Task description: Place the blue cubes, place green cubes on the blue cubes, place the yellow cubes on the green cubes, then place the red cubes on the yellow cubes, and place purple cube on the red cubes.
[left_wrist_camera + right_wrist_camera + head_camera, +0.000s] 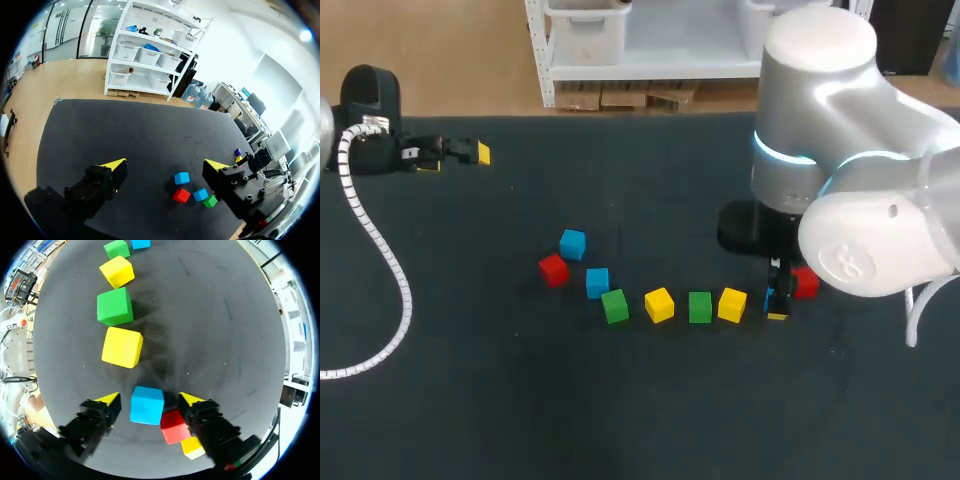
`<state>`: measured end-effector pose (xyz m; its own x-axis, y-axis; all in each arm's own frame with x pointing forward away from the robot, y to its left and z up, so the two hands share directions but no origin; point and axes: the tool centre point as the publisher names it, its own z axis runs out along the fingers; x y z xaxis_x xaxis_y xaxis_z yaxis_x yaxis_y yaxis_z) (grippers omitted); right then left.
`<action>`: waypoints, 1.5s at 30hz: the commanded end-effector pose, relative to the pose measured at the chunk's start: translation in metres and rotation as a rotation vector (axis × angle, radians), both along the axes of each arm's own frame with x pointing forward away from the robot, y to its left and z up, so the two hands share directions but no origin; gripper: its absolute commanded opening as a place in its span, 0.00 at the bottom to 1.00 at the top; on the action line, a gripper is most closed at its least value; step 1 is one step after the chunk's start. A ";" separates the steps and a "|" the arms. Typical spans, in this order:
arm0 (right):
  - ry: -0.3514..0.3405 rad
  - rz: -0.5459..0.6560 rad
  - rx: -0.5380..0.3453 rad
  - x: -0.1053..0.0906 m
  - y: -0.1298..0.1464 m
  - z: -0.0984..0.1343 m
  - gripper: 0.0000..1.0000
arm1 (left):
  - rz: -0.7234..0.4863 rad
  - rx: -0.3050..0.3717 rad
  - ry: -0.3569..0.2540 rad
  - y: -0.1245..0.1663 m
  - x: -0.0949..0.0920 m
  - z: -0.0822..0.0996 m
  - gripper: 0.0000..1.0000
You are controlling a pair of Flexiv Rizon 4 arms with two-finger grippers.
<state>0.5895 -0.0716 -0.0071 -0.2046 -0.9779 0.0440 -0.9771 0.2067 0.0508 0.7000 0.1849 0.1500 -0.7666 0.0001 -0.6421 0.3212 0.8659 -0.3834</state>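
Blue cube [147,405]: equal-sided, no long axis, flat on surface [200,315], slightly skewed between right end effector's [150,398] spread fingers, untouched. Left end effector [165,164] wide open, empty.

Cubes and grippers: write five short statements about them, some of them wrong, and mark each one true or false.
1. A blue cube sits between the fingers of the right gripper. True.
2. The right gripper is shut on a red cube. False: it is open, and the red cube lies beside the blue cube, outside the gap.
3. The left gripper holds a green cube. False: it is open, with nothing between its fingers.
4. Ahead of the right gripper lies a yellow cube, then a green cube. True.
5. A green cube is stacked on a blue one. False: each visible cube lies singly on the table.
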 end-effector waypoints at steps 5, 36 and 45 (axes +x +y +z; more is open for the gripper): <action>-0.005 0.009 -0.031 0.002 0.003 0.003 0.00 | 0.000 0.000 0.000 0.000 0.000 0.000 1.00; -0.024 0.276 0.036 0.104 0.068 0.034 0.00 | 0.000 0.000 0.000 0.000 0.000 0.000 1.00; 0.016 0.205 0.024 0.128 0.074 0.019 0.00 | 0.000 0.000 0.000 0.000 0.000 0.000 1.00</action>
<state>0.7045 -0.0020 0.0170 0.0100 -0.9999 0.0118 -0.9998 -0.0102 -0.0168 0.7000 0.1849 0.1500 -0.7666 0.0001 -0.6421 0.3213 0.8659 -0.3834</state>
